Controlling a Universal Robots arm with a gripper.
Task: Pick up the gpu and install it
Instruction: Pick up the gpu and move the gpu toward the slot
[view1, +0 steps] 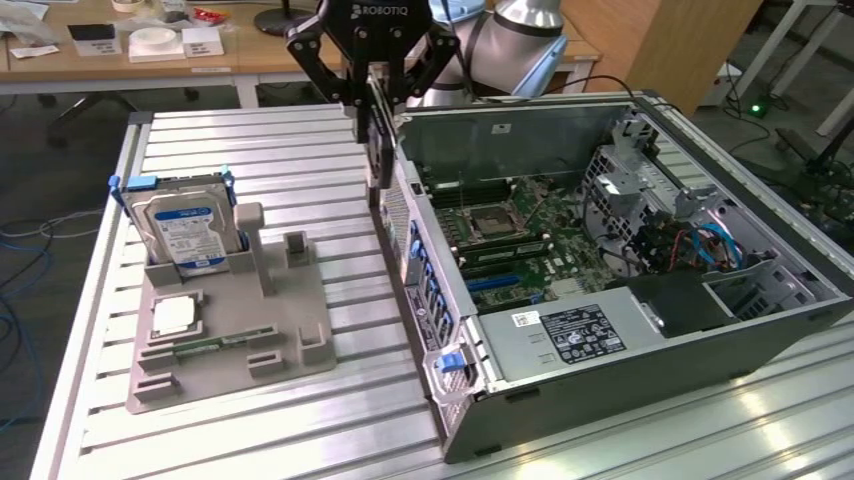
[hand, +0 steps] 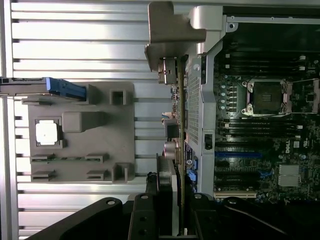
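My gripper is shut on the gpu, a thin dark card that hangs upright, edge-on, from the fingers. The card is in the air just above the rear wall of the open computer case, at the edge facing the grey fixture. In the wrist view the gpu runs edge-on away from my gripper, and its silver end bracket is at the far end. It lies along the case's rear panel, beside the motherboard with its blue slot.
A grey fixture lies on the slatted metal table at the exterior view's left. It holds an upright hard drive, a CPU and a memory stick. A wooden desk with small items stands behind.
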